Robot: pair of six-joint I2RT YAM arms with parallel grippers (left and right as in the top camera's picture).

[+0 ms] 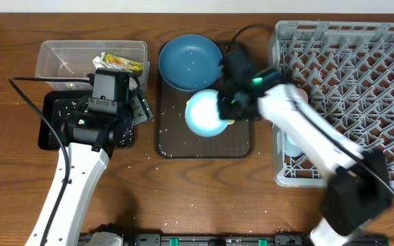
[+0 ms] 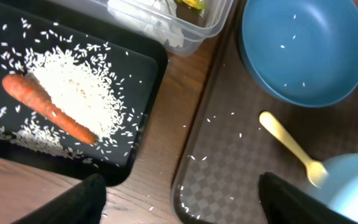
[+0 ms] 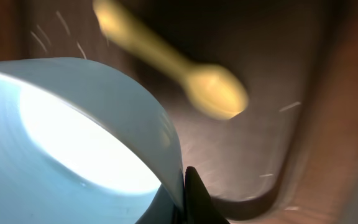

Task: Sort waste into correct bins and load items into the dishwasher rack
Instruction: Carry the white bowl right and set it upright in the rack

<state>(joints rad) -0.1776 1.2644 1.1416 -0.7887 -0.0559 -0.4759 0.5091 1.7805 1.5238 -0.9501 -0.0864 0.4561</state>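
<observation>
Nearest the robot, stray rice grains (image 1: 157,156) are scattered on the bare wooden table (image 1: 204,198) in front of the trays.

The left gripper (image 2: 182,190) is held with its fingers (image 2: 92,196) wide apart and nothing between them, above the strip of table between the black tray (image 2: 143,74) and the dark brown serving tray (image 2: 229,162). In the black tray a heap of white rice (image 2: 73,87) is spread, and the carrot piece (image 2: 48,107) is laid slantwise across it.

The right gripper (image 1: 226,108) is clamped on the rim of the small light-blue bowl (image 1: 204,115), which is seen over the middle of the serving tray. In the right wrist view one dark finger (image 3: 194,196) is pressed against the bowl's wall. The pale yellow spoon (image 2: 288,144) is laid on the serving tray just beside the bowl, its scoop end partly hidden under the bowl's edge.

Further out, the dark-blue bowl (image 1: 190,61) is set upright on the far end of the serving tray, with a few grains inside. To its left the clear tub (image 1: 53,58) is found, just behind the black tray; the yellow-green wrapper (image 1: 123,63) and the crumpled white tissue (image 2: 148,18) are held in it.

At the right, the light-grey dishwasher rack (image 1: 347,68) is placed. A pale-blue shape (image 1: 291,145) at its near left corner, partly hidden by the right arm, is probably the light-blue cup.
</observation>
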